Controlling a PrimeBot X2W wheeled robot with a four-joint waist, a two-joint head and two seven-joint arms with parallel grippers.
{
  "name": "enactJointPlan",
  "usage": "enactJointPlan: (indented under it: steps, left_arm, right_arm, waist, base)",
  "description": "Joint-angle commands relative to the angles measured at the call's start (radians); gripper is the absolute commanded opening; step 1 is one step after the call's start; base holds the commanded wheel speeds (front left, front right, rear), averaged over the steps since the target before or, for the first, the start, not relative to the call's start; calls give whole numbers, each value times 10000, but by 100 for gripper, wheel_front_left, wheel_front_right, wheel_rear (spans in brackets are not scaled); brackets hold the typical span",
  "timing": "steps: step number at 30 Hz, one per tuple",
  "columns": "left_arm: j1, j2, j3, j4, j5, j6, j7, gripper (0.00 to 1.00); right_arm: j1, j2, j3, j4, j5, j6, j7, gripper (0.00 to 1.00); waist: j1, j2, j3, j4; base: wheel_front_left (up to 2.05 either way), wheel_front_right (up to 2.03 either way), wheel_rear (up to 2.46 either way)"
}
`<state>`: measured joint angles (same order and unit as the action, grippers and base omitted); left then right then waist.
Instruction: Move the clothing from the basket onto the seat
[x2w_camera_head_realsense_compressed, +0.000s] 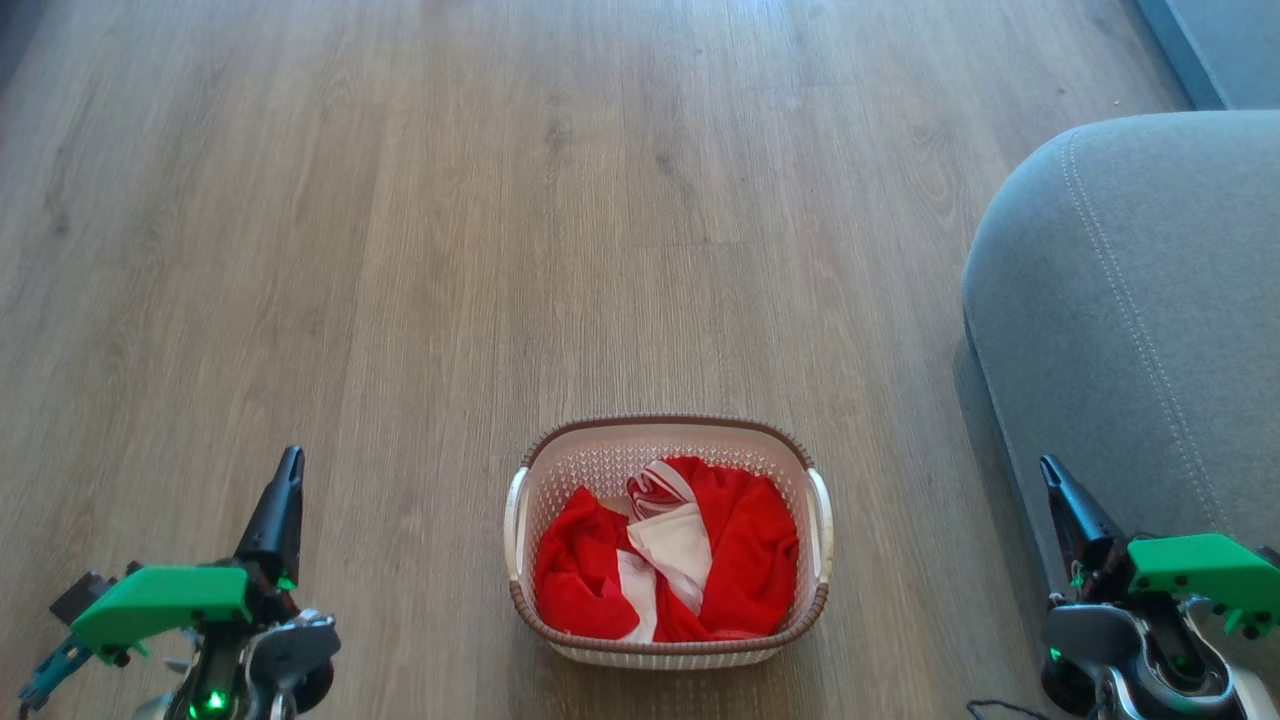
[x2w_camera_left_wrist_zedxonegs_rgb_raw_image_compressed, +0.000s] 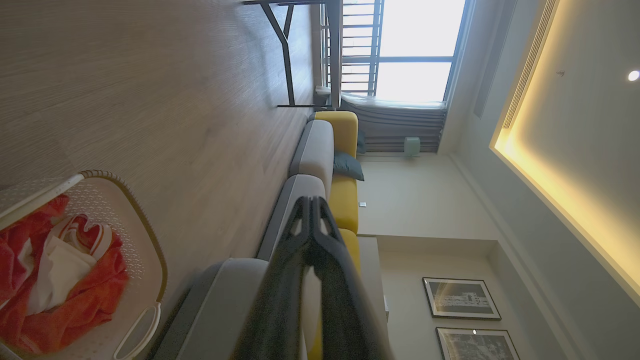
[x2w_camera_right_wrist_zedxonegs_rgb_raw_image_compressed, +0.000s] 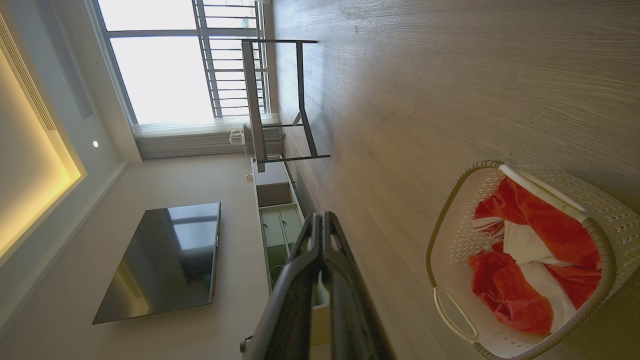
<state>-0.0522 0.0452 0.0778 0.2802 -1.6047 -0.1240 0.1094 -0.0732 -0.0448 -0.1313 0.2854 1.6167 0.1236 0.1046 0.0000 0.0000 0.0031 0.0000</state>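
Wood-plank flooring (x2w_camera_head_realsense_compressed: 500, 200), pale brown, covers the work area and runs far ahead of the robot.

At the right stands the seat (x2w_camera_head_realsense_compressed: 1150, 300), grey upholstery with a rounded corner and pale stitching lines, well apart from the basket (x2w_camera_head_realsense_compressed: 662, 424).

At near centre, the basket sits upright on the flooring between the two arms. It is cream perforated plastic with a brown woven-look rim and two side handles.

Inside the basket lies the clothing (x2w_camera_head_realsense_compressed: 745, 560), bright red with white panels and a striped trim. It is bunched together, covers most of the bottom and sits below the rim.

At near left, the left gripper (x2w_camera_head_realsense_compressed: 290, 462) hangs above bare flooring, its fingers pressed together to a single point and holding nothing.

At near right, the right gripper (x2w_camera_head_realsense_compressed: 1050, 472) hangs by the seat's near left edge, its fingers likewise pressed together and empty.
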Motion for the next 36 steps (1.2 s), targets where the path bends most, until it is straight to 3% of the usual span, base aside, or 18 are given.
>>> enactJointPlan:
  steps: [1,36]
  left_arm:
    - [-557,50,356,-354,-43,-67,35,0]
    - [-557,50,356,-354,-43,-67,35,0]
  right_arm:
    - [-347,-54,178,-407,-78,71,83,0]
    - [-347,-54,178,-407,-78,71,83,0]
  waist:
    - [0,0,0,0]
    - [0,0,0,0]
  base:
    - [0,0,0]
    - [0,0,0]
